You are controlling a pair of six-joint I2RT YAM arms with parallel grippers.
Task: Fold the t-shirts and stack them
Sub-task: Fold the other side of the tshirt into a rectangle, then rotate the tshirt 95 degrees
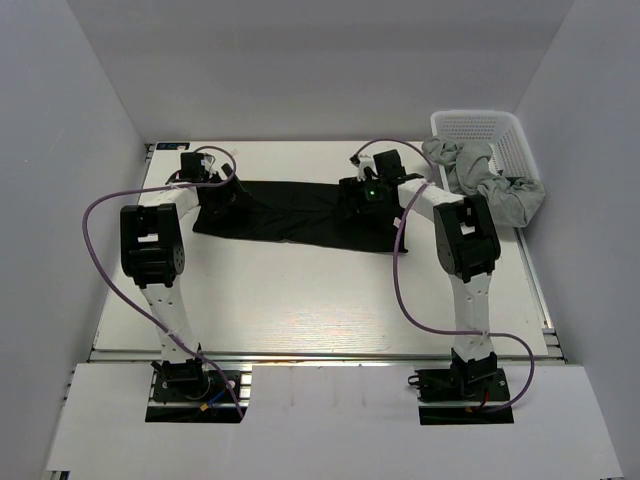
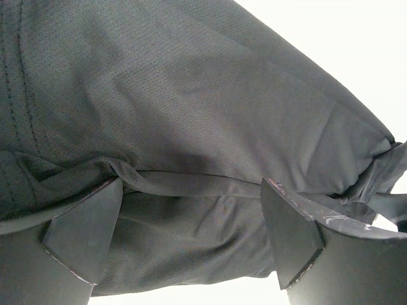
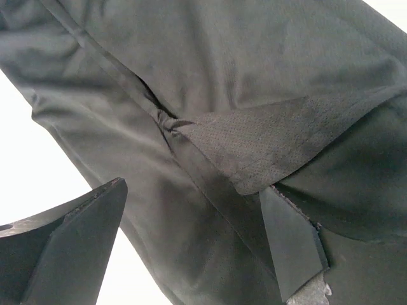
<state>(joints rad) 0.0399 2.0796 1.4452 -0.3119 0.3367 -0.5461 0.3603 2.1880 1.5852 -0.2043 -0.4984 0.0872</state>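
black shirt (image 1: pixel 290 212) lay spread flat across the far half of the table (image 1: pixel 300 300), long side running left to right, a few creases, near edge slightly ragged. grey shirts (image 1: pixel 495 190) sat bunched at the far right corner, heaped in the basket (image 1: pixel 470 118) and spilling over its near rim toward the table edge, apart from the black shirt.

left gripper (image 1: pixel 215 192) was down at the black shirt's left end. left wrist view: gripper (image 2: pixel 191 238) with jaws spread wide, released, nothing pinched; a raised fold of black shirt (image 2: pixel 191 114) ran across the gap from one finger (image 2: pixel 82 235) to the other. cloth bunched at the right finger's side.

right gripper (image 1: pixel 362 192) was down on the shirt's right part, near its far edge. right wrist view: gripper (image 3: pixel 184 254) likewise wide apart, released. black shirt (image 3: pixel 222 76) filled most of the frame; a turned-over corner flap showing mesh weave lay just above the right finger (image 3: pixel 289 248). left finger (image 3: pixel 76 254) stood over bare white table at the shirt's edge. could not tell whether the right finger touched the cloth.
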